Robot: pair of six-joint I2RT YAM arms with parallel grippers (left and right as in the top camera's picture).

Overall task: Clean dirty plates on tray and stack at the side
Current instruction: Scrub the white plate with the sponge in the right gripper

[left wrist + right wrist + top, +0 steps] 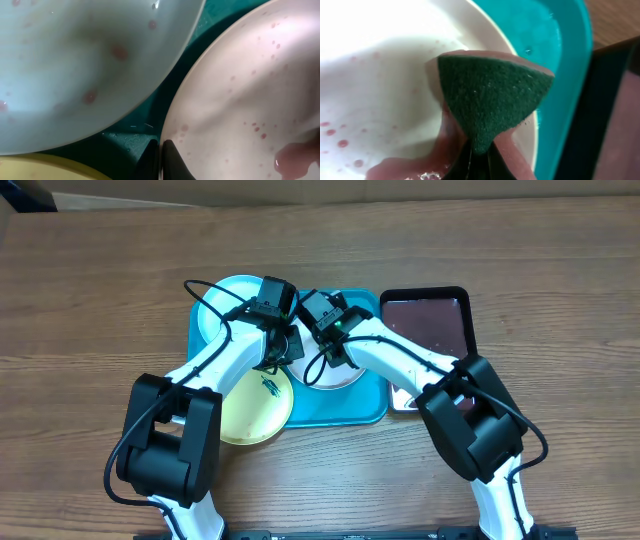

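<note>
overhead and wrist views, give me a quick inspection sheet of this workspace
surface: brown wooden table
job's things: turquoise tray holds the pale blue plate and white plate, both with pink spots; yellow-green plate overhangs the tray's near-left edge and has a dark smudge
clutter: black tray to the right of the turquoise one, with pinkish liquid in it
grippers: left gripper shut on the white plate's rim; right gripper shut on a pink-soaked sponge over the white plate
cables: black cables loop along both arms
surroundings: nothing seen
</note>
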